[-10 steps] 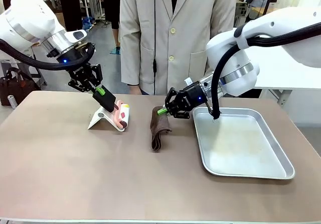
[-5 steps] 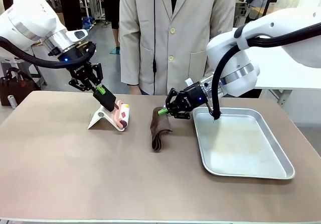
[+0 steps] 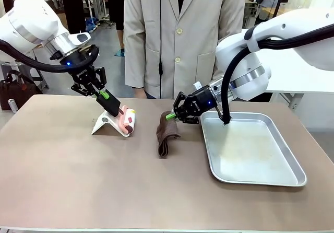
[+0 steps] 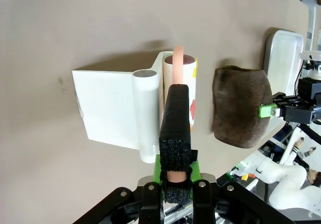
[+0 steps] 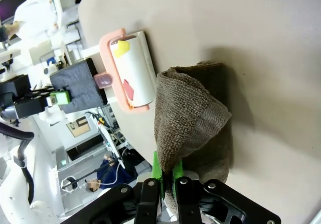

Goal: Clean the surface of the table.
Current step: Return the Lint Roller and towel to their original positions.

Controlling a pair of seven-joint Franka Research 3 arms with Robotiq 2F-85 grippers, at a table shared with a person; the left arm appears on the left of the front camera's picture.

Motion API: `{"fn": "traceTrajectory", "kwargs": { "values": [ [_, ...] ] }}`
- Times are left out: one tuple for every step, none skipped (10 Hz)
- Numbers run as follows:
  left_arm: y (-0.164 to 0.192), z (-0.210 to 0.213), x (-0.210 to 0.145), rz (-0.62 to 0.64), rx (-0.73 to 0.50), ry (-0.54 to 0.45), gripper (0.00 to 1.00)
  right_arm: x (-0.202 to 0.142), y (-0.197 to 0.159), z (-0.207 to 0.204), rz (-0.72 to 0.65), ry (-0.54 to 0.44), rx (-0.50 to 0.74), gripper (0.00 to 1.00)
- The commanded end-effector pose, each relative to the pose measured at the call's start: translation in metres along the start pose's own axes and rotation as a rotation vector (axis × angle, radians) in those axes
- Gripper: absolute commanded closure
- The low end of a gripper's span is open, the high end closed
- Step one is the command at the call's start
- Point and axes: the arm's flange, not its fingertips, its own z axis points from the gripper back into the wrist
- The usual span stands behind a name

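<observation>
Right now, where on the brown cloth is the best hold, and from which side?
The raised far edge of the brown cloth, nearest the tray. The right gripper is already shut on it there, coming from the tray side. That fold lifts off the table, while the rest hangs down.

Bright, even light; soft shadows

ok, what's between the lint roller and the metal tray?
The brown cloth, its upper edge pinched by the right pincer, hangs over the table between lint roller and tray, front view.
</observation>
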Motion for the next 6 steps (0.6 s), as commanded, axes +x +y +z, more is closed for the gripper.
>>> {"fn": "traceTrajectory", "kwargs": {
  "values": [
    [0.021,-0.003,0.001,0.035,0.036,0.005,0.78,0.004,0.006,0.0,-0.024,0.015,-0.023,0.91],
    [0.025,-0.002,0.0,0.031,0.026,0.015,0.78,0.004,0.006,0.0,-0.025,0.015,-0.024,0.91],
    [0.028,-0.002,0.001,0.033,0.019,0.021,0.78,0.004,0.007,0.0,-0.026,0.014,-0.026,0.91],
    [0.032,-0.003,0.001,0.033,0.016,0.025,0.78,0.004,0.007,0.0,-0.028,0.011,-0.029,0.91],
    [0.035,-0.005,0.002,0.032,0.004,0.033,0.78,0.005,0.006,0.0,-0.028,0.006,-0.036,0.91],
    [0.039,-0.007,0.001,0.024,-0.02,0.045,0.78,0.005,0.005,0.0,-0.025,0.009,-0.049,0.91]
  ]
}}
